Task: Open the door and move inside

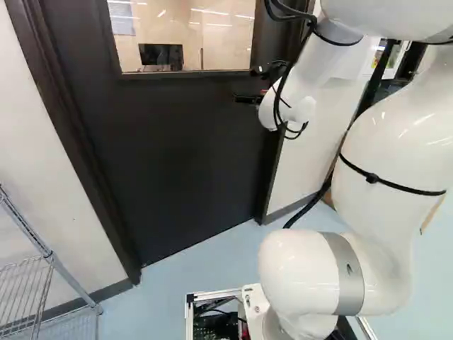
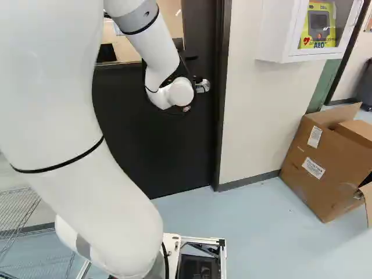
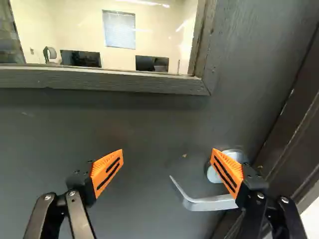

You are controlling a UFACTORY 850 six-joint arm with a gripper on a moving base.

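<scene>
Pale wall (image 2: 250, 116) & lt-blue flr (image 1: 177, 283) are seen around the dark door (image 1: 170, 142), which is shut in its frame (image 1: 265, 170), w/ a window (image 1: 185, 35) set in its upper pt. Wire rack (image 1: 49, 256) is placed L of door; cardboard box (image 2: 322, 168) & white cabinet (image 2: 276, 35), R of it. Lever handle (image 3: 212, 203) is mounted nr door's R edge, below window lvl. Gripper (image 1: 253, 86) is held facing door, fingers spread wide, nothing pinched; handle is partly hidden behind one finger, contact can't be told.
</scene>
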